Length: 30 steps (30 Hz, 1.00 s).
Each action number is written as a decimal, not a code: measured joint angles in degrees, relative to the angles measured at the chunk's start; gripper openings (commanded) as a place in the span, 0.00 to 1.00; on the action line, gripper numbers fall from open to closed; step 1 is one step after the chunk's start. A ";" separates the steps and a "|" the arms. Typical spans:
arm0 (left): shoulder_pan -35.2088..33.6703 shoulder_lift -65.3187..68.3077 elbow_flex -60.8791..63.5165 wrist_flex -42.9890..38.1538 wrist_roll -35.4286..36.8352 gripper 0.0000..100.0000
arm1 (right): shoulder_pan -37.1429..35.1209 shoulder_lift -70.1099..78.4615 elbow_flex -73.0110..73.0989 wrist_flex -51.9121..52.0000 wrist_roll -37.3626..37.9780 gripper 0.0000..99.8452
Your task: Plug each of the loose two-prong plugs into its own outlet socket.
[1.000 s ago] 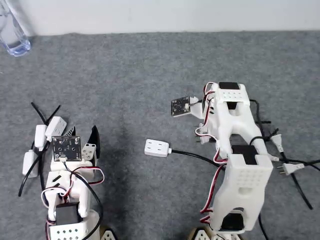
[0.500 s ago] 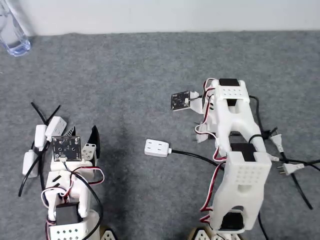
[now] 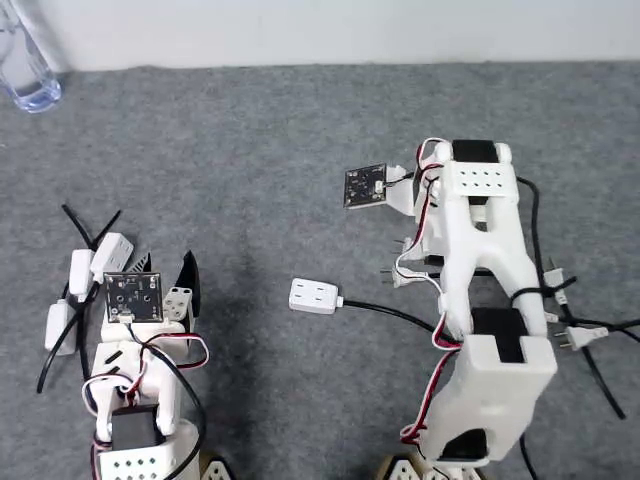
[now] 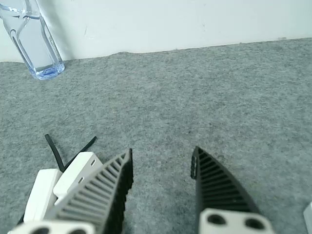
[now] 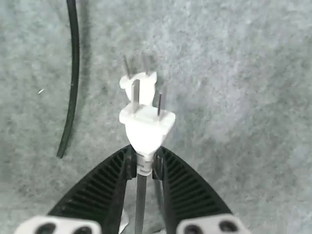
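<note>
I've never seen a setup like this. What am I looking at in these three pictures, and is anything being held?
These are two small white robot arms, a left arm and a right arm, on a grey carpeted table. The wide picture comes from a fixed camera looking down. The other two come from a camera on each arm's wrist, looking along its black fingers. The left gripper is open and holds nothing. Beside it lie white outlet blocks with black cords. The right gripper is shut on a white two-prong plug, with the prongs pointing away. Another outlet block lies between the arms, a loose plug lies by the right arm, and a clear glass stands in the far corner.
</note>
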 measured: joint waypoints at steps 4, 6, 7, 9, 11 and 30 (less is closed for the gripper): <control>0.00 0.00 0.00 0.00 0.00 0.18 | 5.10 -4.04 -4.84 4.31 0.00 0.01; 0.00 0.00 0.00 0.00 0.00 0.18 | 7.91 -6.77 -7.30 7.56 1.85 0.01; 0.00 0.00 0.00 0.00 0.00 0.18 | 9.32 -7.91 -8.44 9.14 2.99 0.01; 0.00 0.00 0.00 0.00 0.00 0.18 | 12.22 -10.11 -9.76 12.13 4.92 0.01; 0.00 0.00 0.00 0.00 0.00 0.18 | 15.47 -12.04 -10.29 13.36 6.42 0.01; 0.00 0.00 0.00 0.00 0.00 0.18 | 39.91 0.88 -9.49 6.59 17.85 0.01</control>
